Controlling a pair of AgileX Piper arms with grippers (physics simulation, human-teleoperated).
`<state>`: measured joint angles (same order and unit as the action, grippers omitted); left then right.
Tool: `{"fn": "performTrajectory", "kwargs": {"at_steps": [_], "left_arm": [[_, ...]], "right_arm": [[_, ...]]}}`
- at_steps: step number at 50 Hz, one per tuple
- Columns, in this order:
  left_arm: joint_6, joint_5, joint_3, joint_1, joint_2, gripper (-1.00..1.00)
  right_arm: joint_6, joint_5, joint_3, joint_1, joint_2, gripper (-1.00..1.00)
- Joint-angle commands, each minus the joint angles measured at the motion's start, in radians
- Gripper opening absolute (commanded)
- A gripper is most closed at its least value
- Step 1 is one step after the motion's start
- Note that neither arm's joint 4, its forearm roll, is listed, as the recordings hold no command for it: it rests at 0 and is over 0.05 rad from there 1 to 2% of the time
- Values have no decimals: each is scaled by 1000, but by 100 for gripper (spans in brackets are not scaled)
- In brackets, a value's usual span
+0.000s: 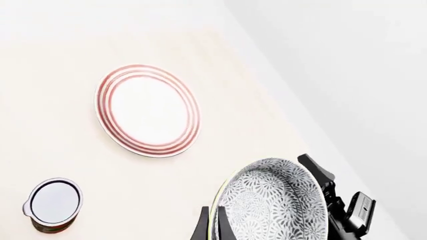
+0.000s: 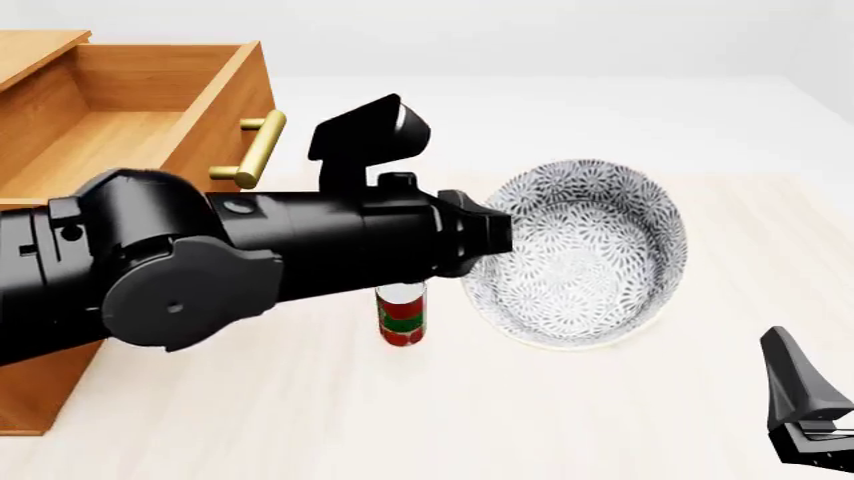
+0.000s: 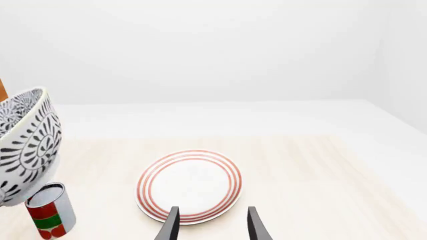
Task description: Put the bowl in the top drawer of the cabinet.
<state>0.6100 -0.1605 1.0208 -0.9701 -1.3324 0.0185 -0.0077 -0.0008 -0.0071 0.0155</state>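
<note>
The bowl [image 2: 587, 250] is held aloft, tilted, its rim clenched in the left hand [image 1: 217, 227], short of the open drawer [image 2: 120, 120]. The right hand [image 3: 212, 222] is spread and carries nothing. Carrying over and lowering in are judged left.

Cabinet [image 2: 40, 390] far left w/ top drawer [image 2: 134, 110] pulled out toward table centre. Bowl [image 2: 581, 250] right of drawer, tilted, above table [image 2: 334, 420], on left gripper [image 1: 217, 225]. Can [image 2: 402, 313] under arm, just left of bowl. Plate [image 3: 189, 186] beyond right gripper [image 3: 211, 225], right of can.
</note>
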Motion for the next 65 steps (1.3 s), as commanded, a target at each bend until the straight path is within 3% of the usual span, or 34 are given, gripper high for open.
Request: {"fn": "performTrajectory", "kwargs": {"at_steps": [1, 28, 65], "left_arm": [[-26, -41, 37, 40, 40, -100], [-64, -151, 114, 134, 112, -100], [-97, -234, 146, 242, 182, -100]], "right_arm": [[0, 0, 0, 0, 0, 100], [0, 0, 0, 0, 0, 100], [0, 0, 0, 0, 0, 100]]}}
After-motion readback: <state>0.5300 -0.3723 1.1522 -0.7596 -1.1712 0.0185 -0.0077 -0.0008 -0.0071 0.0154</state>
